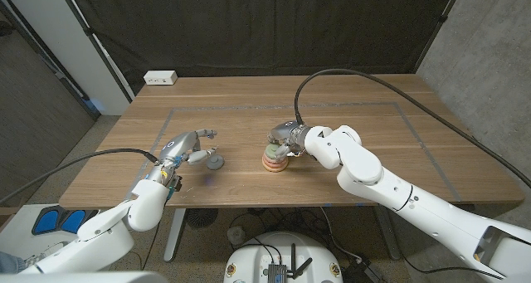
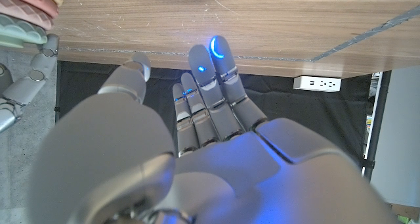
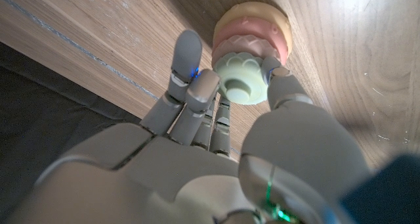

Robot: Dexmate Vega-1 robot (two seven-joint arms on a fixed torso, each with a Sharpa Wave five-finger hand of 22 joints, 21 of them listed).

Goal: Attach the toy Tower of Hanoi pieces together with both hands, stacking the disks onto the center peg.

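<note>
A stack of toy disks (image 1: pixel 272 158) stands at the table's middle: a cream disk (image 3: pixel 266 20) lowest, a pink one (image 3: pixel 231 45) on it, and a pale green disk (image 3: pixel 241 80) on top. My right hand (image 1: pixel 287 141) holds the green disk, its thumb on one side and its fingers on the other. The stack's edge (image 2: pixel 20 22) also shows in the left wrist view. A grey-blue disk (image 1: pixel 215 161) lies alone on the wood left of the stack. My left hand (image 1: pixel 187 147) hovers just left of that disk, fingers stretched out and holding nothing.
A white power strip (image 1: pixel 161 78) sits at the table's far left edge. Grey tape lines (image 1: pixel 412 117) mark a rectangle on the wooden top. A black curtain hangs behind the table. My right arm's cable (image 1: pixel 365 75) arcs over the right half.
</note>
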